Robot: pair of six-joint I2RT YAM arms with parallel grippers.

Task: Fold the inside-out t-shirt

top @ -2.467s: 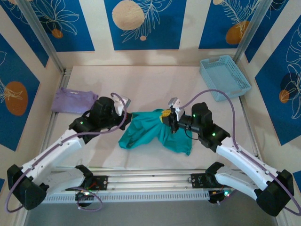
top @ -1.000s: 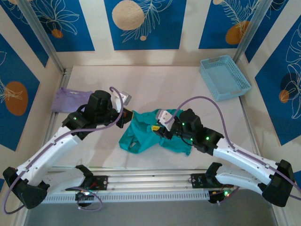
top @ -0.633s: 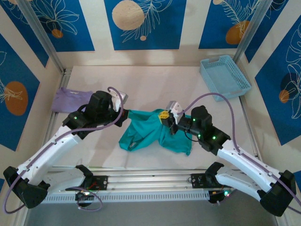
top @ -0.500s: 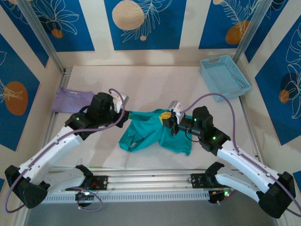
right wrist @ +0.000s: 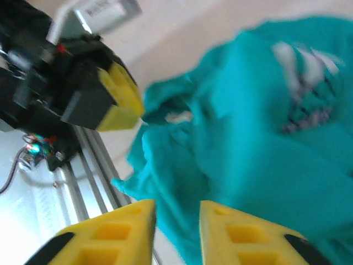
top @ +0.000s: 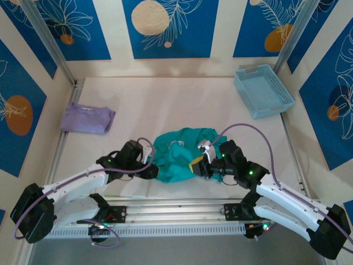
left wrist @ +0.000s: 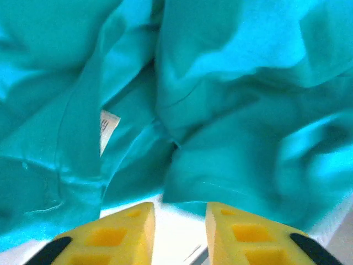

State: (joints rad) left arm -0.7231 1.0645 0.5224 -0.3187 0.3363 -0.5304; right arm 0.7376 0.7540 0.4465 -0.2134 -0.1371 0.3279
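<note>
The teal-green inside-out t-shirt lies in a bunched heap on the table's near middle. My left gripper sits low at the heap's left edge. In the left wrist view its jaws stand open over bare table, with the shirt's folds and a white label just ahead. My right gripper is at the heap's right near edge. In the right wrist view it is open, with blurred teal cloth beyond the fingertips and nothing pinched. The left gripper's yellow fingers show across the heap.
A folded lavender garment lies at the table's left. A light blue basket stands at the back right. The metal rails of the table's near edge run just below both grippers.
Both grippers held the shirt stretched between them further back; they have let go and dropped towards the near edge, and the shirt has settled into a heap.
</note>
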